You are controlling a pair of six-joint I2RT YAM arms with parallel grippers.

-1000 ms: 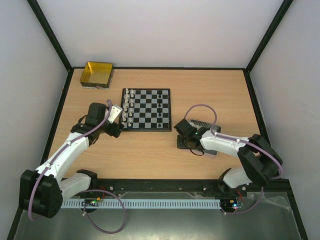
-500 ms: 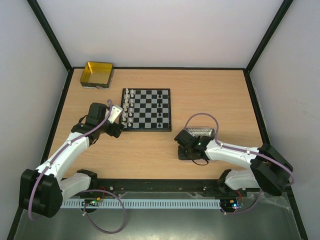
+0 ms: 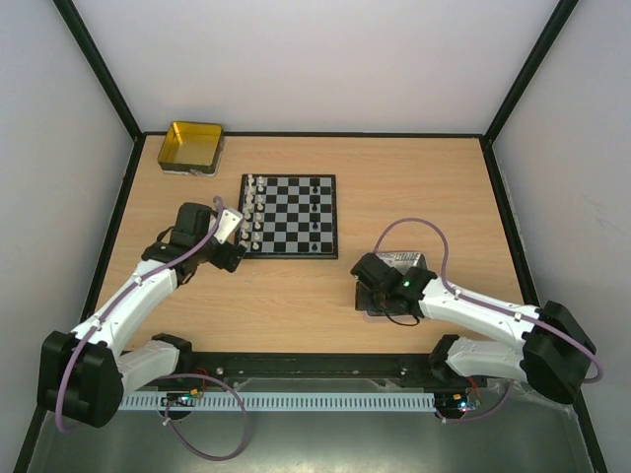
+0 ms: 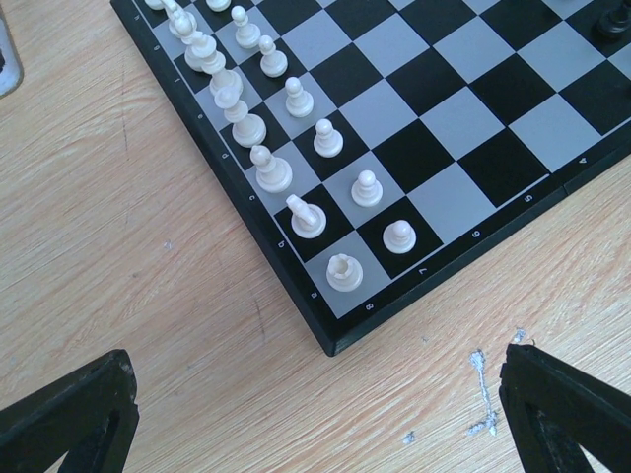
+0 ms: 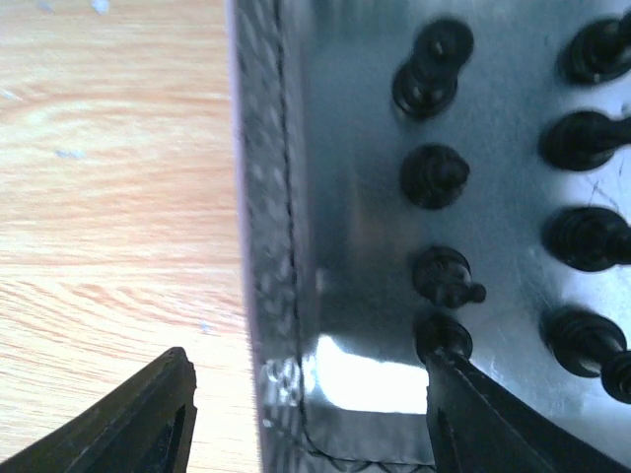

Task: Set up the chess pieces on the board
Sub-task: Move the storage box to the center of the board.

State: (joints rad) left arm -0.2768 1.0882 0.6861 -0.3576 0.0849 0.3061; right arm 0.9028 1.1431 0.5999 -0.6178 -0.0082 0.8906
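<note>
The board (image 3: 296,217) lies at mid-table, with whitish chess pieces (image 3: 252,212) in two columns along its left side and a column of black pieces (image 3: 314,207) on its right part. In the left wrist view the board's corner (image 4: 394,197) and the white pieces (image 4: 296,158) show. My left gripper (image 4: 315,424) is open and empty over bare wood just off that corner. My right gripper (image 5: 306,414) is open and straddles the left wall of a grey tray (image 5: 335,177) that holds several black pieces (image 5: 434,177). Its right finger (image 5: 503,414) sits beside one black piece (image 5: 444,335).
A yellow tin (image 3: 192,146) stands at the far left corner. The grey tray (image 3: 404,260) lies right of the board, partly under my right gripper (image 3: 380,286). My left gripper (image 3: 229,235) sits by the board's near left corner. Black frame rails border the table.
My right arm has drawn back towards the near edge and to the right, and its gripper is now over the tray's corner. The left arm has not moved.
</note>
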